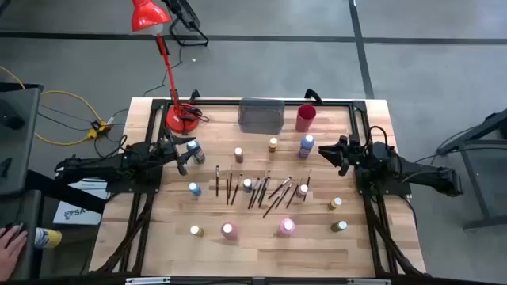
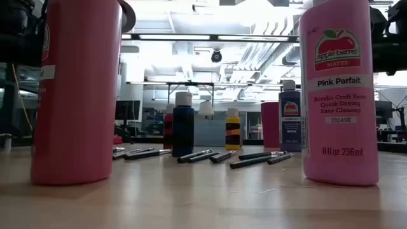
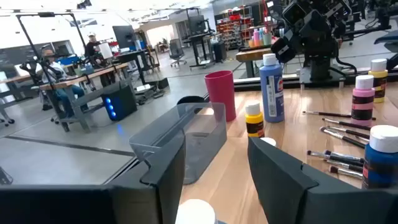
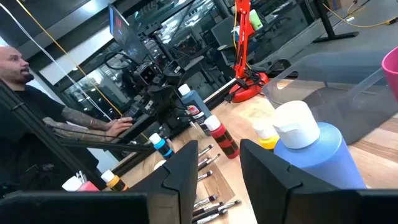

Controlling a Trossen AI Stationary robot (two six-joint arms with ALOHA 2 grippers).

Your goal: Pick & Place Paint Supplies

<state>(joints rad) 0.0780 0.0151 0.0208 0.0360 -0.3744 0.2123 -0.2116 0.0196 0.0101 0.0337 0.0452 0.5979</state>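
From overhead I have the left gripper [image 1: 184, 157] at the left side of the table with a dark blue bottle [image 1: 194, 150] just beside its tips; in the left wrist view its fingers [image 3: 163, 180] stand apart with a white cap [image 3: 198, 212] low between them — I cannot tell whether they press on it. The right gripper [image 1: 331, 152] sits at the right side, near the light blue bottle [image 1: 306, 146]; in the right wrist view that bottle stands just past its parted fingers [image 4: 271, 176], untouched as far as I can see. The paintbrushes [image 1: 257, 188] lie scattered across the middle of the table [image 1: 261, 257], small bottles among them. Two pink bottles [image 1: 287, 226] stand toward the near edge, other bottles dotted around. The grey bin [image 1: 261, 115] and red cup [image 1: 306, 117] sit at the far edge, a red lamp [image 1: 170, 79] at the far left corner — a person [image 4: 25, 118] shows beyond the table
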